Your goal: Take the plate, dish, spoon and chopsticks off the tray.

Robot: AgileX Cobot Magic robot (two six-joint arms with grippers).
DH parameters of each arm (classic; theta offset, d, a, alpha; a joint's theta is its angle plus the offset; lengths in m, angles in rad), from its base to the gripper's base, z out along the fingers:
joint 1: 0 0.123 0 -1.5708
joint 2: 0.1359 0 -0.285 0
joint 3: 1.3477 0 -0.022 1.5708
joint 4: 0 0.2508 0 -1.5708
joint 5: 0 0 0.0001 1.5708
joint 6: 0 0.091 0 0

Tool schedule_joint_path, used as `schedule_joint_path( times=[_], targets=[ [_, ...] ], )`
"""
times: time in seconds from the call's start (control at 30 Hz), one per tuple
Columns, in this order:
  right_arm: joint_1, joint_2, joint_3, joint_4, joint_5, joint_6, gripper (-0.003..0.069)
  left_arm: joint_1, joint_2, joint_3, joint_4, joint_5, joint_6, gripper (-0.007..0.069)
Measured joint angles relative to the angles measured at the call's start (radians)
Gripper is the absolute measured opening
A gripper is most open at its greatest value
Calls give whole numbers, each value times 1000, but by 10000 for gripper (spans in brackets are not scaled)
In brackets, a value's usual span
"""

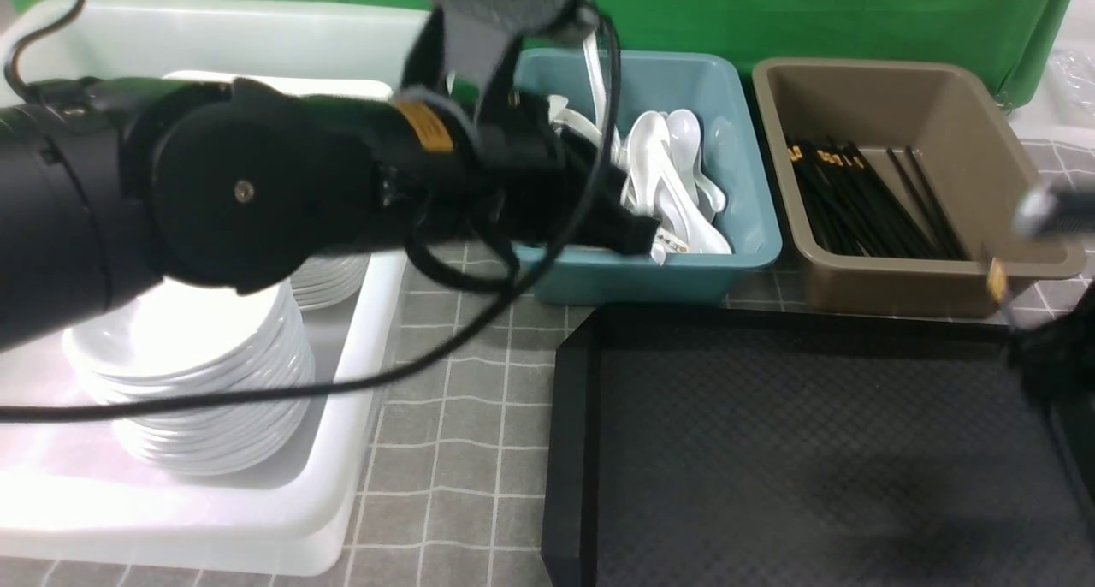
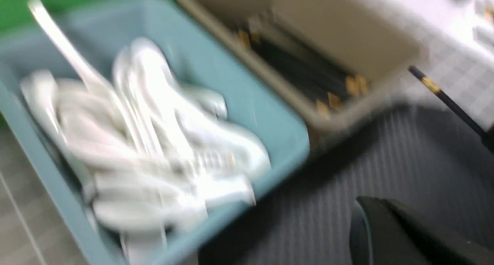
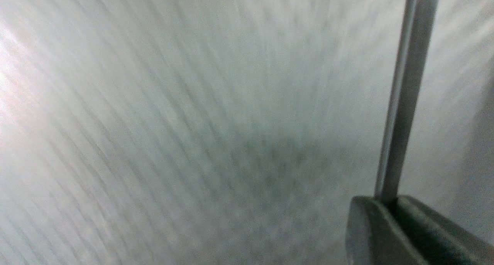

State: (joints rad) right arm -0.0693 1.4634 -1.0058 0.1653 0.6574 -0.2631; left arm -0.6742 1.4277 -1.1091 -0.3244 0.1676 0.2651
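Observation:
The black tray (image 1: 813, 450) lies at the front right with nothing on it. My right gripper (image 1: 1048, 360) hangs blurred over the tray's right edge, shut on one black chopstick (image 1: 997, 283), whose gold band points up. In the right wrist view the chopstick rises from between the closed fingertips (image 3: 389, 201). The printed spoon (image 1: 671, 243) lies in the teal bin (image 1: 753, 228) at its near wall. My left gripper (image 1: 637, 228) hovers beside it, shut and empty. White plates (image 1: 197, 373) and small dishes (image 1: 334, 283) are stacked in the white tub (image 1: 342, 484).
A brown bin (image 1: 907, 279) behind the tray holds several black chopsticks. The teal bin holds several plain white spoons. My left arm stretches across the white tub and hides part of it. Green cloth hangs at the back. Grey checked cloth covers the table.

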Motion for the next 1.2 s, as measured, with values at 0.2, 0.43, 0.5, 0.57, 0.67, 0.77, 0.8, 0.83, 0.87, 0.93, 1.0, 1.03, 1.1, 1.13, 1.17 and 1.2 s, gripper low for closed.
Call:
schedule_joint_path(
  times=[0.2, 0.43, 0.5, 0.57, 0.67, 0.77, 0.8, 0.83, 0.87, 0.93, 1.0, 1.03, 1.1, 1.13, 1.17, 1.2],
  targets=[
    [0, -41, -74, 16, -482, -7, 66, -1, 2, 0, -10, -412, 1, 6],
    [0, 152, -152, 18, -874, 150, 66, -1, 2, 0, 24, -473, 1, 6],
    [0, 249, -196, 18, -894, 180, 66, -1, 2, 0, 36, -395, 3, 6],
    [0, 295, -218, 18, -893, 187, 66, -1, 2, 0, 40, -352, 3, 6],
    [3, 387, -281, 18, -857, 197, 77, -1, 2, 0, 43, -236, 3, 6],
    [8, 447, -372, 19, -758, 208, 153, -1, 2, 0, 43, -110, -8, 6],
    [9, 458, -390, 19, -727, 209, 191, -1, 2, 0, 43, -81, -23, 6],
    [12, 470, -428, 19, -667, 214, 261, -1, 2, 0, 42, -43, -50, 6],
    [12, 476, -447, 19, -629, 215, 297, -1, 0, 0, 40, -20, -67, 6],
    [15, 477, -483, 20, -531, 216, 356, -1, -8, 0, 40, 28, -89, 6],
    [15, 467, -520, 20, -414, 216, 377, -1, -23, 0, 40, 71, -97, 6],
    [15, 455, -540, 20, -338, 211, 373, -1, -34, 0, 40, 90, -102, 6],
    [15, 408, -564, 20, -197, 170, 328, 2, -60, 0, 40, 124, -105, 6],
    [20, 366, -566, 20, -140, 141, 269, 6, -76, 0, 40, 140, -106, 6],
    [23, 333, -564, 20, -94, 128, 221, 9, -92, 0, 40, 150, -106, 6],
    [27, 288, -555, 20, -64, 114, 155, 14, -109, 0, 40, 160, -107, 6]
  ],
)
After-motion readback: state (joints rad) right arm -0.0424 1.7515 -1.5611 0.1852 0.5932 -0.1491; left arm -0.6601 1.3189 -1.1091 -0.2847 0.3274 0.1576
